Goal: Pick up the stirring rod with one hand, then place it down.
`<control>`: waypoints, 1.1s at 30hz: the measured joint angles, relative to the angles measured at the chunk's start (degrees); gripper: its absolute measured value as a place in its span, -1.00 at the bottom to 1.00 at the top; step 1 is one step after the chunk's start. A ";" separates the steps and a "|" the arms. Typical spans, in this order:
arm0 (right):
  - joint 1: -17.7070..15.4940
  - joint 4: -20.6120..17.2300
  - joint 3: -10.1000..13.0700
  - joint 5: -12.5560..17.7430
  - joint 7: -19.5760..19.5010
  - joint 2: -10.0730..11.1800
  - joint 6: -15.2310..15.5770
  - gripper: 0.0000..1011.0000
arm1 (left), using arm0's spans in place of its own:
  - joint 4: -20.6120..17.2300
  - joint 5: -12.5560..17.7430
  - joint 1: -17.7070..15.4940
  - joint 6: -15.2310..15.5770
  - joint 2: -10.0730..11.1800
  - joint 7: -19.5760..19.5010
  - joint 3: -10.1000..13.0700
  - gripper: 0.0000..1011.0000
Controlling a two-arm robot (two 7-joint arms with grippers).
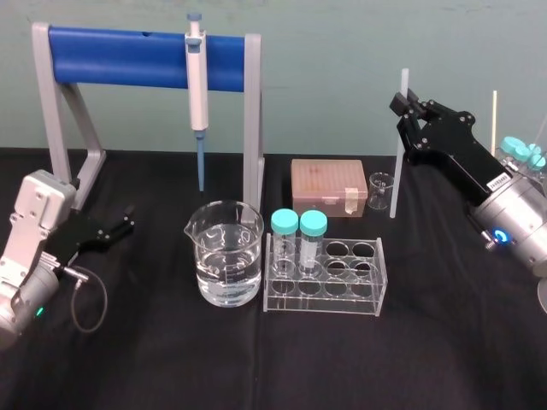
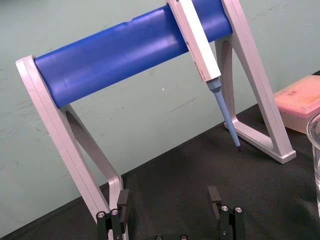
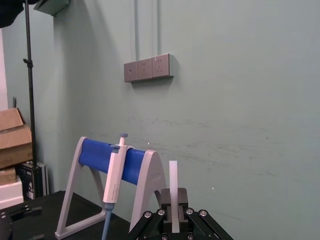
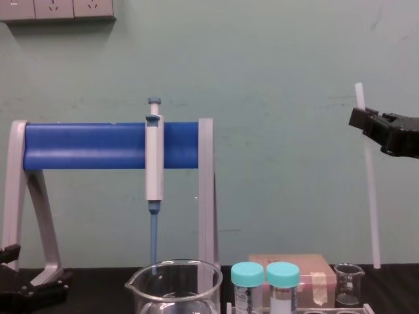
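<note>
Right arm comes in from the right edge, silver wrist low, black body angled up and toward the back-left. Right pincer (image 1: 408, 109) sits high above the surface (image 1: 444, 342), about level with the top of the blue bar in the chest view. It is pinching the stirring rod (image 1: 399, 162) close to the rod's top end, with a short stub sticking out above the fingers. In the right wrist view the rod (image 3: 173, 185) runs straight up between the pressed-in fingers.

Rod hangs near upright, slightly tilted, at the right rear of the surface. Its lower end is just beside the small beaker (image 1: 380, 190), on that beaker's right. Can't tell whether the tip touches the surface.

Left arm is parked low at the left edge, white forearm, near the foot of the pipette stand (image 1: 60, 128). Left pincer (image 1: 122, 225) points toward the stand, fingers spread apart with nothing between them.

Pipette (image 1: 197, 94) hangs on the stand. Large beaker (image 1: 224, 256) of water, tube rack (image 1: 325, 278) and pink box (image 1: 329, 184) stand mid-surface, well apart from both pincers.
</note>
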 joint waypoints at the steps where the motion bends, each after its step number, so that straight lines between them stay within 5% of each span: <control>1: -0.02 0.00 0.00 0.00 0.00 0.00 0.00 -0.86 | 0.00 0.00 0.00 0.00 0.00 0.00 0.00 0.98; 33: -0.32 -0.57 -0.38 0.05 -0.04 -0.11 0.37 -0.86 | 0.00 0.00 0.00 0.00 0.00 0.00 0.00 0.98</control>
